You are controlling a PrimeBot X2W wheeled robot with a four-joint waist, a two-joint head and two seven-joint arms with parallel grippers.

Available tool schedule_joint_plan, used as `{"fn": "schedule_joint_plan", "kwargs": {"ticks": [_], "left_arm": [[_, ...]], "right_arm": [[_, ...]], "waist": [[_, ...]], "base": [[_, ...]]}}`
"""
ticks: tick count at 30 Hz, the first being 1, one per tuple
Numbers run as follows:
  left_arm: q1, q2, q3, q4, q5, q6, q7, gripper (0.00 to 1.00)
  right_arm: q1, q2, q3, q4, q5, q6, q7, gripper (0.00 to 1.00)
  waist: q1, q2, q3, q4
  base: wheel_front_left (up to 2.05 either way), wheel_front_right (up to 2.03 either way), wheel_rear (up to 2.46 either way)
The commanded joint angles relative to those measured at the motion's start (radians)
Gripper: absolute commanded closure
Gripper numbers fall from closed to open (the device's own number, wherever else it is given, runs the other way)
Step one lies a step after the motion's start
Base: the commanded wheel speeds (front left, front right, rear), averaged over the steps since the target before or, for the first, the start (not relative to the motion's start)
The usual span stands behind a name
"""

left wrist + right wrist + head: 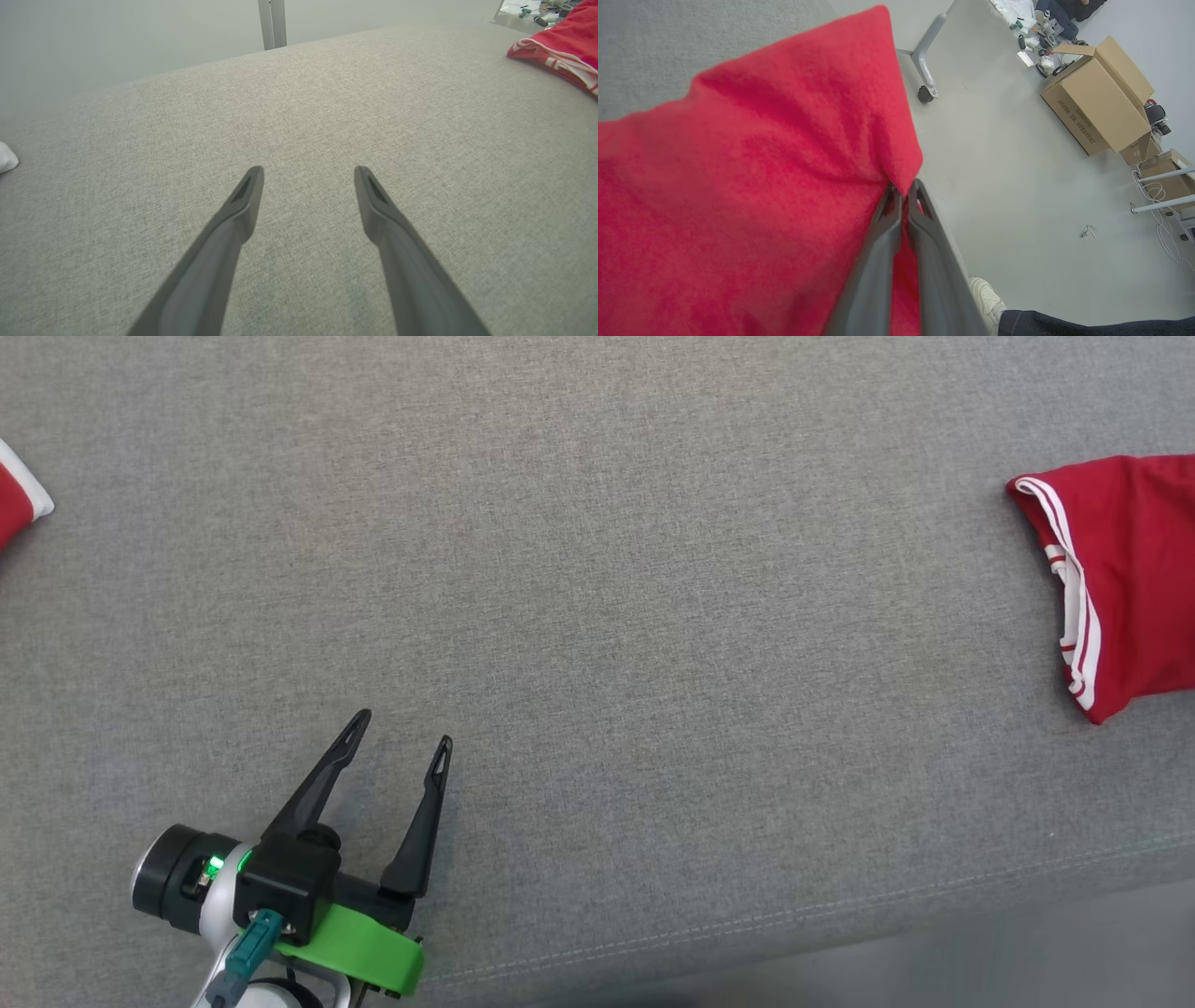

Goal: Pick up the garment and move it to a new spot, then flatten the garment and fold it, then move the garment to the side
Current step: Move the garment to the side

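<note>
Garment (1120, 579) seen at 3 o'clock on grey surface (597, 569). Left gripper (401, 728) placed at 7 o'clock, fingers held apart. Right gripper (904, 190) clamped on garment edge.

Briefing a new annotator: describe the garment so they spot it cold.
Start at the big gray fabric table and look to its right side in the head view. The garment is the red cloth there, with paired white stripes along its hem. Unlike the small red-and-white piece at the left edge, its corner is pinched in the shut right tool.
</note>
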Motion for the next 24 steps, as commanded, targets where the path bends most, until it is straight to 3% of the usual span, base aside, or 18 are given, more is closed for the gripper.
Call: {"fn": "schedule_joint_plan", "kwargs": {"ticks": [1,2,4,9,13,19,22,24], "left_arm": [[-0.011,0.005,0.002,0.001,0.002,0.002,0.001,0.00],[-0.011,0.005,0.001,0.001,0.000,0.004,0.001,0.00],[-0.010,0.002,-0.001,0.003,-0.003,0.005,-0.002,0.00],[-0.004,-0.009,-0.009,0.019,-0.011,0.009,-0.015,0.00],[0.000,-0.033,-0.016,0.042,-0.023,0.015,-0.039,0.00],[0.016,-0.080,-0.001,0.101,-0.071,0.032,-0.082,0.00],[0.024,-0.091,0.009,0.131,-0.092,0.025,-0.103,0.00],[0.026,-0.101,0.021,0.151,-0.097,0.046,-0.113,0.00]], "right_arm": [[-0.011,0.006,-0.009,0.001,-0.020,-0.002,-0.018,0.35],[-0.015,0.007,-0.014,0.001,-0.035,-0.002,-0.025,0.37],[-0.024,0.013,-0.031,-0.006,-0.061,-0.002,-0.040,0.00],[-0.025,0.031,-0.032,-0.022,-0.111,-0.002,-0.079,0.00],[-0.010,0.047,0.010,-0.030,-0.120,-0.002,-0.181,0.00],[0.036,0.026,0.127,0.080,-0.032,-0.002,-0.380,0.00],[0.073,0.037,0.173,0.102,0.047,-0.002,-0.403,0.00],[0.106,0.051,0.205,0.086,0.096,-0.002,-0.407,0.00]], "waist": [[-0.0001,-0.0001,-0.007,0.010],[-0.0001,-0.0001,-0.010,0.014],[-0.0001,-0.0001,-0.017,0.024],[-0.0001,-0.0001,-0.045,0.047],[-0.0001,-0.0001,-0.084,0.067],[-0.0001,-0.0001,-0.192,0.093],[-0.0001,-0.0001,-0.254,0.098],[-0.0001,-0.0001,-0.294,0.101]], "base": [[0.00,0.00,0.00],[0.00,0.00,0.00],[0.00,0.00,0.00],[0.00,0.00,0.00],[0.00,0.00,0.00],[0.00,0.00,0.00],[0.00,0.00,0.00],[0.00,0.00,0.00]]}}
